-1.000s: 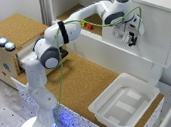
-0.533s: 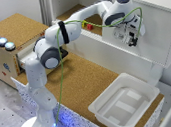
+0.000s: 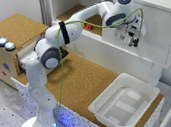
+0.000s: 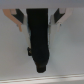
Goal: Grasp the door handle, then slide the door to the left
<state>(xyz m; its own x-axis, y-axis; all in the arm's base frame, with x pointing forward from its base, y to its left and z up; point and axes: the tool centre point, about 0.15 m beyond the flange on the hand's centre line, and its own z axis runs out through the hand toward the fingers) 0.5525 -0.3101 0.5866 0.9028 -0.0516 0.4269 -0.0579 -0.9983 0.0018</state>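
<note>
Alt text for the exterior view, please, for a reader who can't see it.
A white robot arm reaches across a cork-topped counter, its claw at the white door. A white tray sits at the counter's near end, and a wooden box with round buttons stands at the exterior view's left.

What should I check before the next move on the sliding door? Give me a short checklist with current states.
1. Gripper at the door: ok, it sits against the white panel.
2. Door handle lined up with the gripper: ok in the wrist view, where a dark bar sits between the fingers.
3. Firm grasp on the handle: cannot tell, both views are too blurry.
4. Cable free of the door: ok, it hangs along the arm.
5. White tray away from the arm: ok.
</note>
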